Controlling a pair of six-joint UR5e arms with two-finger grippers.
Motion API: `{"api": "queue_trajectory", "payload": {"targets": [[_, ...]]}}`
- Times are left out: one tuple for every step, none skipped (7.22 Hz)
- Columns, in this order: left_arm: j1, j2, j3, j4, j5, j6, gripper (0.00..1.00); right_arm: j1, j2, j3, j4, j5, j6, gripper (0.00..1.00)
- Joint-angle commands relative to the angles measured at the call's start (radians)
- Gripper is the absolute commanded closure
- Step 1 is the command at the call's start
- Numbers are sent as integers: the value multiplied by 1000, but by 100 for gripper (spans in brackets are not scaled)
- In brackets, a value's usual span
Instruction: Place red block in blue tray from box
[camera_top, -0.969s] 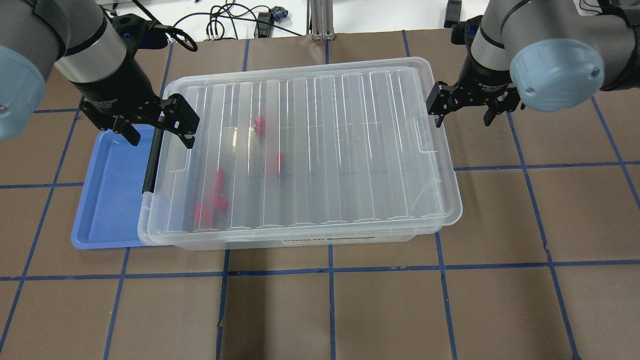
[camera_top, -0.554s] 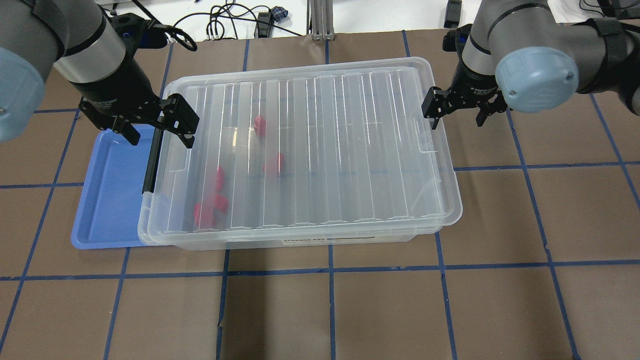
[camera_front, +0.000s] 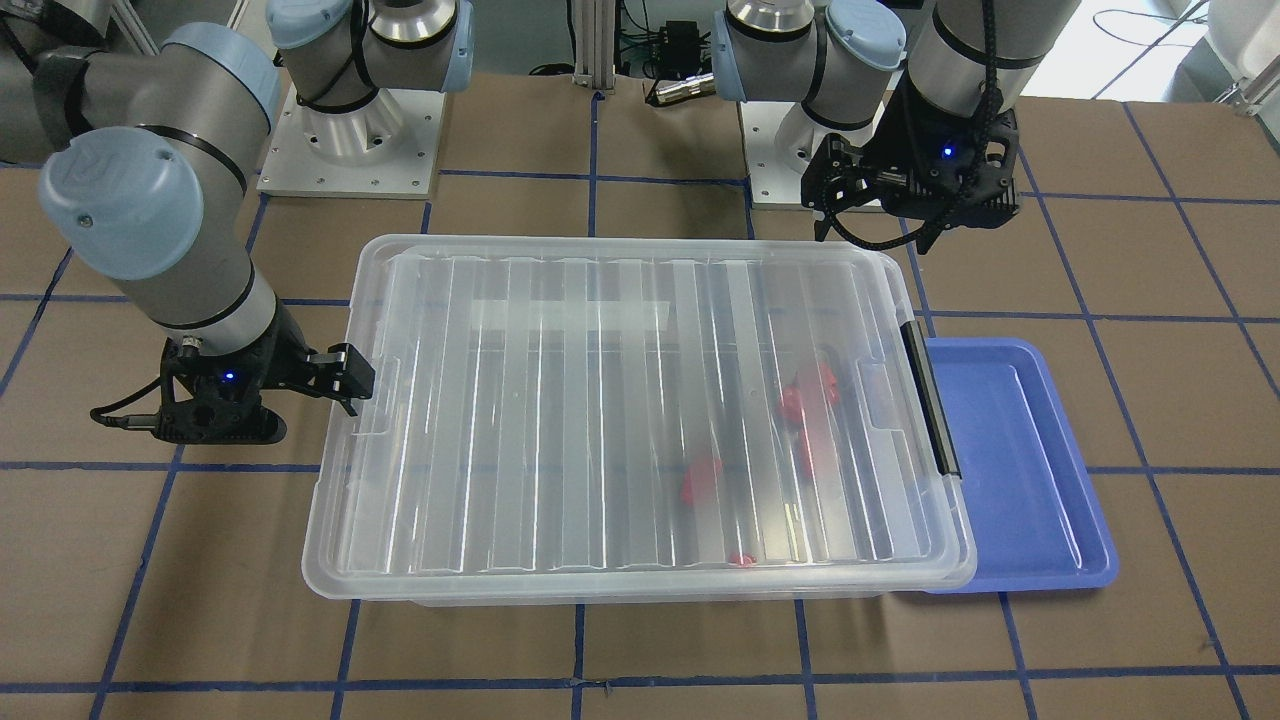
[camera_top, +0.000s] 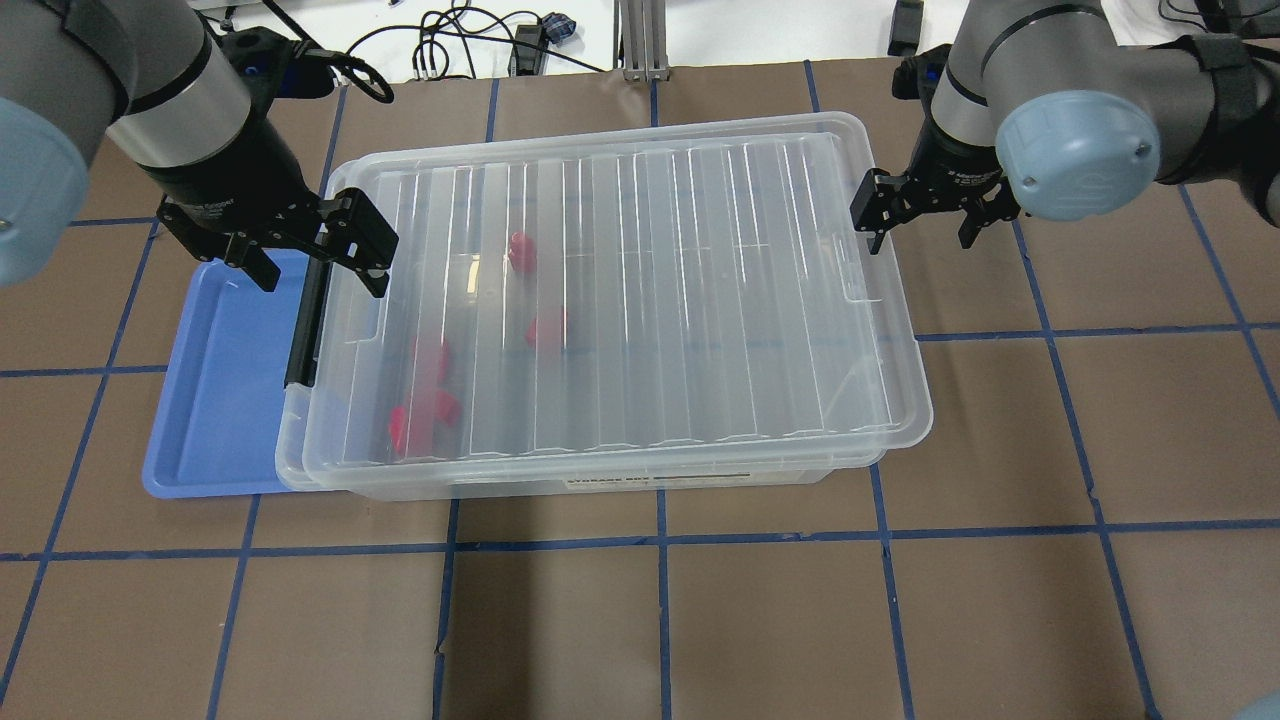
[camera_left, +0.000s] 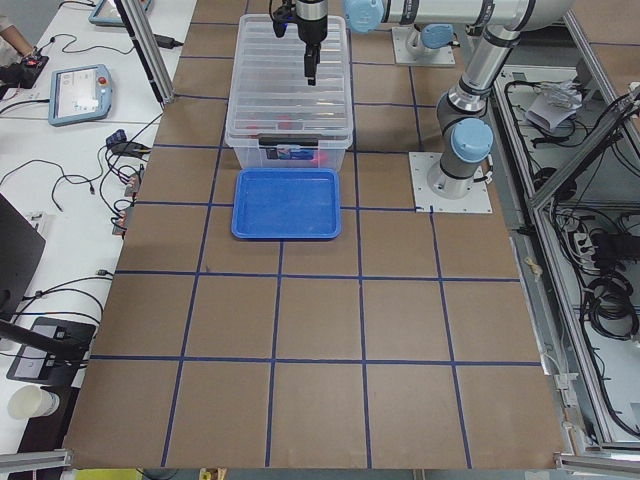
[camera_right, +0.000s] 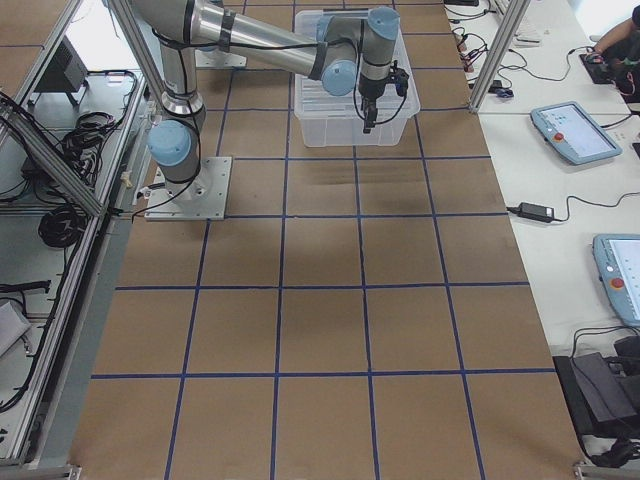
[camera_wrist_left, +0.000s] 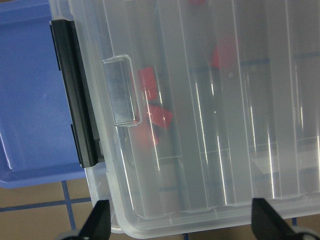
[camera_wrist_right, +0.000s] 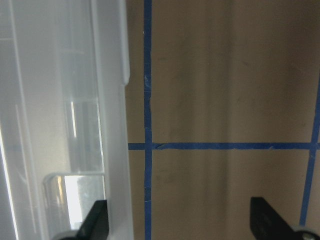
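The box (camera_top: 650, 300) is a clear bin with its ribbed lid on and a black latch bar (camera_top: 305, 320) on its left end. Several red blocks (camera_top: 420, 415) lie inside, blurred through the lid, and also show in the left wrist view (camera_wrist_left: 148, 82). The blue tray (camera_top: 225, 380) lies against the box's left end, partly under its rim. My left gripper (camera_top: 322, 283) is open and empty above the latch end. My right gripper (camera_top: 920, 242) is open at the box's right end. One of its fingers is over the lid's rim (camera_wrist_right: 112, 125), the other over the table.
The table is brown paper with a blue tape grid (camera_top: 660, 540). Cables (camera_top: 450, 40) and an aluminium post (camera_top: 640, 40) lie past the far edge. The arm bases (camera_front: 350, 140) stand behind the box in the front-facing view.
My right gripper has moved in against the box's right end. The lid has shifted slightly to the right. The left arm has not moved.
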Motion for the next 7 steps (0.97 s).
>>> {"api": "queue_trajectory", "payload": {"targets": [[0, 7, 0, 0, 0, 1, 0, -70, -7, 3, 7, 0, -79, 0], [0, 6, 1, 0, 0, 1, 0, -81, -9, 0, 7, -2, -90, 0], [0, 9, 1, -1, 0, 1, 0, -95, -10, -6, 8, -6, -122, 0], [0, 6, 1, 0, -2, -2, 0, -124, -12, -6, 8, -20, -171, 0], [0, 7, 1, -1, -2, -3, 0, -147, -12, -6, 11, -19, -216, 0], [0, 7, 3, -1, -2, -5, 0, -167, -12, -6, 11, -20, -251, 0], [0, 6, 3, -1, -2, -6, 0, -196, -12, -5, 16, -22, -320, 0]]}}
